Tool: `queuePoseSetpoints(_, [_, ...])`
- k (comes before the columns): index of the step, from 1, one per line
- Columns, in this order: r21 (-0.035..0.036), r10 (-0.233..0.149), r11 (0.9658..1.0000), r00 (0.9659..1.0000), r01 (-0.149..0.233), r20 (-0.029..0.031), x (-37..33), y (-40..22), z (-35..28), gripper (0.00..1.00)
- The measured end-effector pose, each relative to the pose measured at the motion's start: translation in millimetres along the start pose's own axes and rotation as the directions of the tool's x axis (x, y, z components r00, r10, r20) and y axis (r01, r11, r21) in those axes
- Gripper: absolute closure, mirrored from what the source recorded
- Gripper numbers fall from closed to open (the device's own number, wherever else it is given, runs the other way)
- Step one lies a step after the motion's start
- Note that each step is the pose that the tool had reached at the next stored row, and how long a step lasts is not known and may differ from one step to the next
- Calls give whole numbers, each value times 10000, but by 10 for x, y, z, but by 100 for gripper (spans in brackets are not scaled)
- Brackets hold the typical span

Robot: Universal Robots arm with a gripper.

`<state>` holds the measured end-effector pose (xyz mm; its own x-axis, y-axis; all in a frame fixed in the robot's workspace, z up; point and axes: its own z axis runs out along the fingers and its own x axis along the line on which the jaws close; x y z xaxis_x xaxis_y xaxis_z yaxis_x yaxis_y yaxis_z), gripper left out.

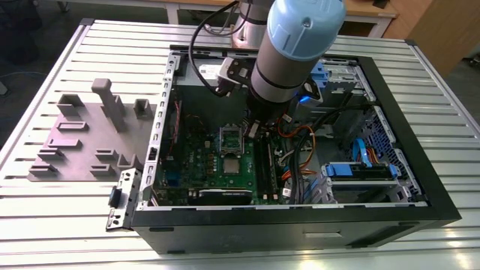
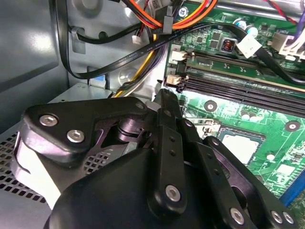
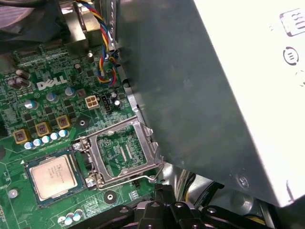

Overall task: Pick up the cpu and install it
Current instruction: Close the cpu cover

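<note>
Hanging closed and empty, the gripper (image 2: 164,95) stands apart from the cpu (image 3: 52,175).

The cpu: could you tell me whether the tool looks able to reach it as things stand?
Probably yes: the cpu lies uncovered, the socket frame stands open beside it, and the tool hangs close by with nothing between.

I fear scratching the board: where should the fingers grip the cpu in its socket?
Probably two opposite edges, from straight above: the cpu lies flat, so only its thin rim offers purchase, and the socket frame stands open beside it.
</note>
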<state>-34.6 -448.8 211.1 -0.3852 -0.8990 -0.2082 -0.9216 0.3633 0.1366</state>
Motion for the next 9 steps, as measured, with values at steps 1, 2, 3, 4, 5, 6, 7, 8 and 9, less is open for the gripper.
queuePoseSetpoints(1, [-3, 7, 10000, 10000, -7, 9, 1, 0, 1, 89])
queuePoseSetpoints(2, [2, 47, 10000, 10000, -47, 24, 1, -1, 3, 89])
queuePoseSetpoints(3, [18, 133, 9999, 9999, -134, 41, 1, -1, 3, 89])
queuePoseSetpoints(4, [44, 259, 9997, 9996, -259, 63, 1, -1, 3, 89])
queuePoseSetpoints(5, [67, 373, 9993, 9993, -373, 83, 1, -1, 4, 89])
queuePoseSetpoints(6, [81, 442, 9990, 9990, -443, 97, 1, -1, 5, 89])
queuePoseSetpoints(7, [82, 451, 9989, 9989, -452, 97, 1, 0, 5, 89])
queuePoseSetpoints(8, [84, 460, 9989, 9989, -461, 100, 1, 0, 5, 89])
queuePoseSetpoints(9, [88, 482, 9988, 9988, -483, 105, 1, 0, 5, 89])
